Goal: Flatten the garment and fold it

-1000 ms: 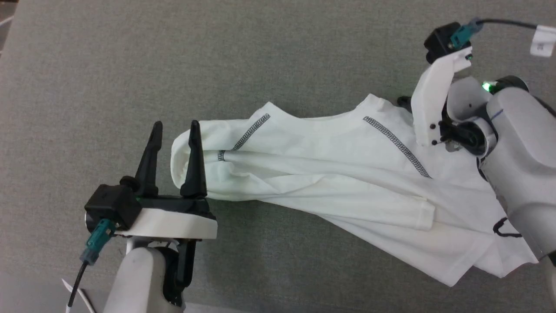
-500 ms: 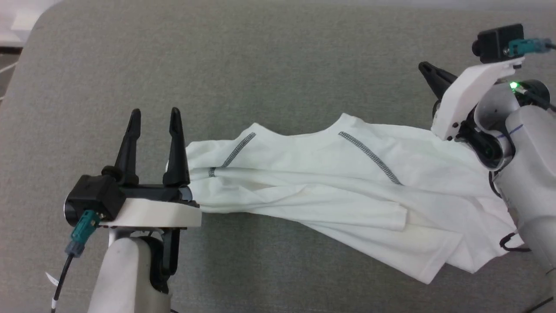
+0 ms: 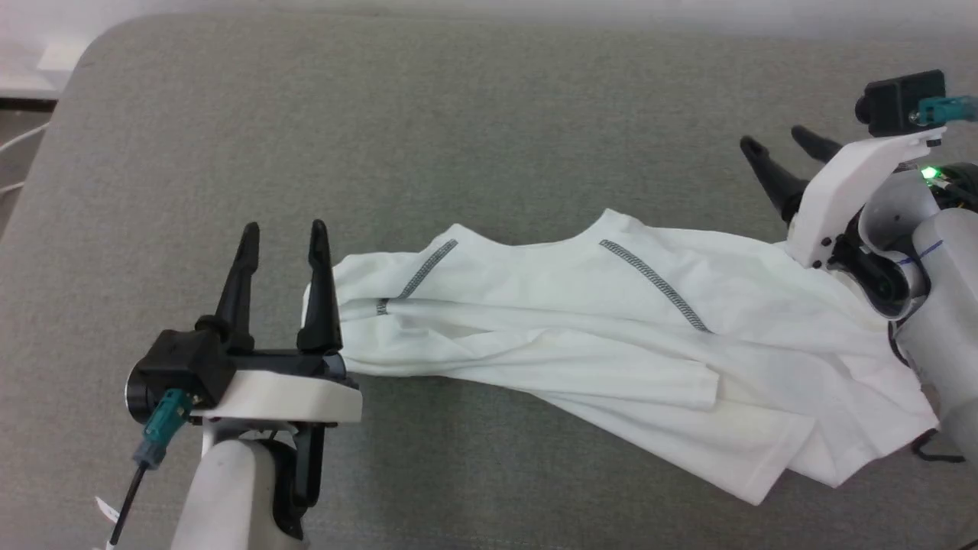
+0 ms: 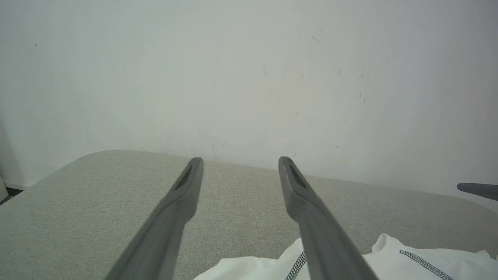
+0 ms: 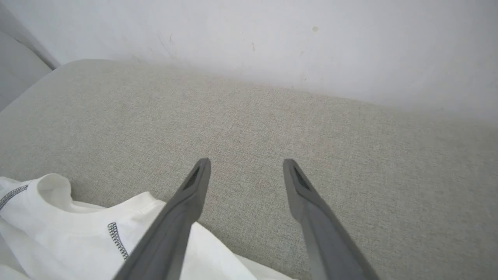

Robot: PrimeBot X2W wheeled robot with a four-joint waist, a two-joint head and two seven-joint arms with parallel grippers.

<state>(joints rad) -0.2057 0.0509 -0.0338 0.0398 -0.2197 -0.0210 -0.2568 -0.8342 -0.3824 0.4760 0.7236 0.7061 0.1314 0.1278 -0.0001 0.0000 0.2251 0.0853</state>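
garment (image 3: 581, 336): white, grey zigzag stitch lines
worktop (image 3: 458, 137): grey-beige, fine woven fleck
fingers (image 3: 321, 305): black
wall (image 4: 249, 77): off-white, faint scuffs

Head cam's up high, looking down on the grey cushioned surface (image 3: 458, 114) with the white T-shirt (image 3: 581, 321) across mid-frame. Both wrist cams sit low and close, peering along the left gripper (image 4: 241, 160) and right gripper (image 5: 247, 161) toward the white wall (image 4: 249, 77). All three catch the shirt's stitched shoulder edge, bottom right in the left wrist's frame and lower left in the right's.
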